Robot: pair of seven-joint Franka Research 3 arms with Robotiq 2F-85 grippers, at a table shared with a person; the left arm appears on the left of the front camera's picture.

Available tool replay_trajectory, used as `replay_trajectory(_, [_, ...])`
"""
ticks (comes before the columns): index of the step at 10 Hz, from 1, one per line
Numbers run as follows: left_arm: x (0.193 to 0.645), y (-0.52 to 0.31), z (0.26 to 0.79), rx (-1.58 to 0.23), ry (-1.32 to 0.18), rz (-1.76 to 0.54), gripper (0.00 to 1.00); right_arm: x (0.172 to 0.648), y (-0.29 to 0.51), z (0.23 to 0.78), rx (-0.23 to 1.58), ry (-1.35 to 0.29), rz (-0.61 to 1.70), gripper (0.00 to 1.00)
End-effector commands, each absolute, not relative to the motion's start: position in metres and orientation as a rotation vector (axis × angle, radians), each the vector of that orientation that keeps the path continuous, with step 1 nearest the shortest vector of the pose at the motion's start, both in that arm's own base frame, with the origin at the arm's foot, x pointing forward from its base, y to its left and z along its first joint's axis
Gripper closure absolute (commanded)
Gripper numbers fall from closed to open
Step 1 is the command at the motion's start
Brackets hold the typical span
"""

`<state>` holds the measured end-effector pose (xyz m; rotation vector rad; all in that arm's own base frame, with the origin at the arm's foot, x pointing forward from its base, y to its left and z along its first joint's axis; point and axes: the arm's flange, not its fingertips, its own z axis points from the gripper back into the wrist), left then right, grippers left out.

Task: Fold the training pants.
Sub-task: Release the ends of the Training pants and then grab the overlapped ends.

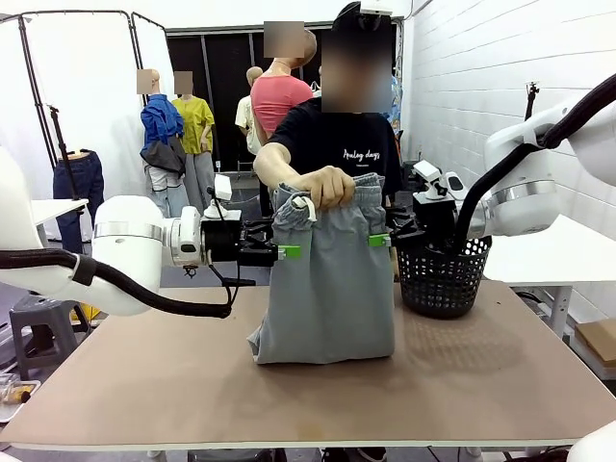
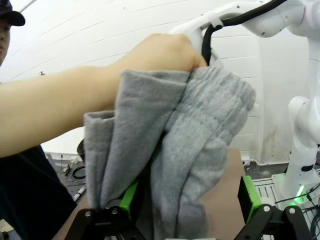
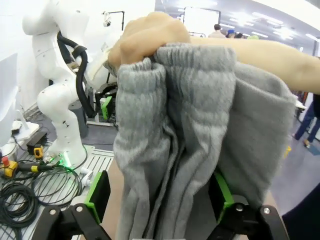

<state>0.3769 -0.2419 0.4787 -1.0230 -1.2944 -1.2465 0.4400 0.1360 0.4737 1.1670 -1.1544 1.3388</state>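
Front: the person's hand [image 1: 327,186] held the training pants [image 1: 332,289] up, lower end resting on the surface [image 1: 481,375]. My left tool [image 1: 289,251] and right tool [image 1: 378,240] flanked them.
Left wrist: tool released, grey cloth between the pads (not pinched).
Right wrist: likewise released.

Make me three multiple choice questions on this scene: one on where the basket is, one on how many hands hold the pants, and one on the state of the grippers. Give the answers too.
1. Where does the black mesh basket stand?
A. on the table, to the robot's right of the training pants
B. on the floor
C. to the robot's left of the pants

2. How many hands hold the waistband?
A. none
B. one
C. two

3. How are the left gripper and the right gripper?
A. both shut on fabric
B. both open
C. one shut, one open

Answers: 1 A, it sits on the table by the right arm. 2 B, a single hand bunches the waistband. 3 B, each wrist view shows green pads standing apart.
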Motion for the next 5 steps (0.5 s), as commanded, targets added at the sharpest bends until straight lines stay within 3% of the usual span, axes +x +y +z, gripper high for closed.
replay_trajectory(1, [0.3705,-0.2419,0.4805,-0.946,-1.332,-1.174,0.00,0.4326,0.1291,0.4707,1.116,-1.174,1.310,0.00])
replay_trajectory(5, [0.3682,-0.2324,0.4809,-0.798,-1.406,-1.070,0.00,0.4342,0.1213,0.4685,0.922,-1.280,1.202,0.00])
